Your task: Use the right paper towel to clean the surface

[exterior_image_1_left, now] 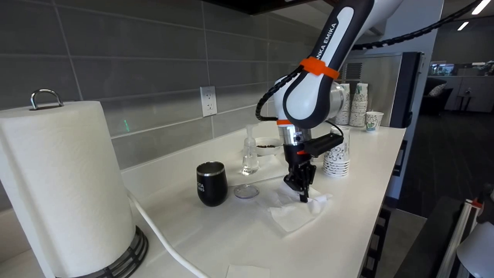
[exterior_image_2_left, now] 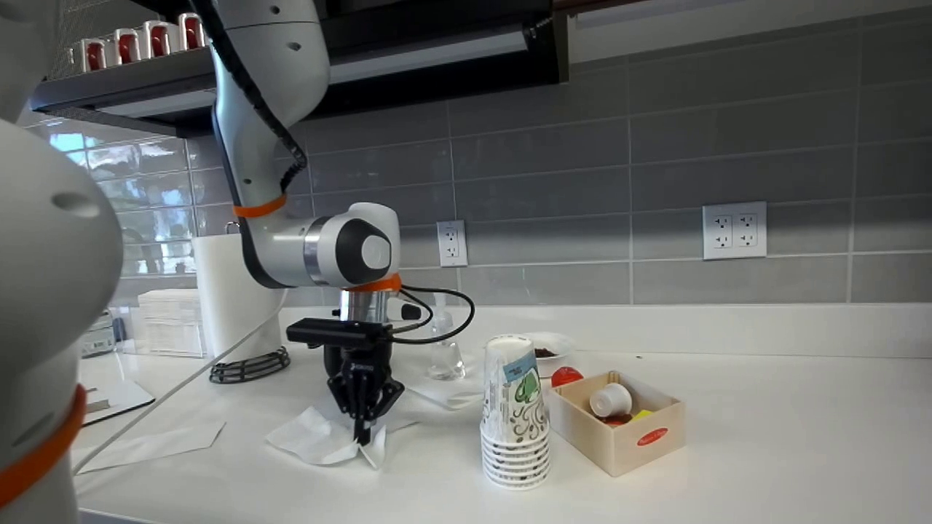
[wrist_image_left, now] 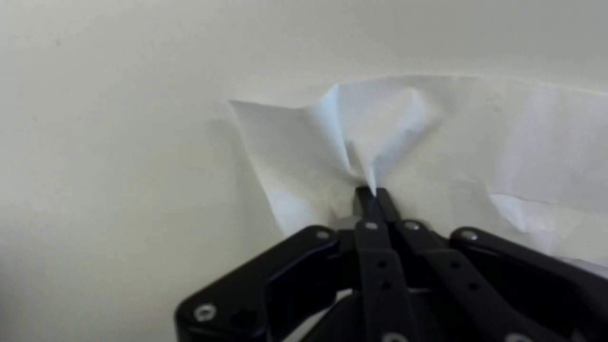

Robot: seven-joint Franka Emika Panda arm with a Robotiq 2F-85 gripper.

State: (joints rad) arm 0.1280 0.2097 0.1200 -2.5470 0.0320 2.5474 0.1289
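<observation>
While closed fingers (wrist_image_left: pixel 365 202) pinch a fold of white paper towel (exterior_image_1_left: pixel 292 221), crumpled on the bench (exterior_image_1_left: pixel 332 247) near the stacked cups (exterior_image_1_left: pixel 336 158), it should prove light, limp and tearable, best held by that gathered fold.

In an exterior view, open desk (exterior_image_2_left: pixel 786 437) spans the lower right; stacked cups (exterior_image_2_left: pixel 515 411) and a wooden box (exterior_image_2_left: pixel 622 440), right of centre, stand between it and the hand (exterior_image_2_left: pixel 362 437), barring a low straight pass.
</observation>
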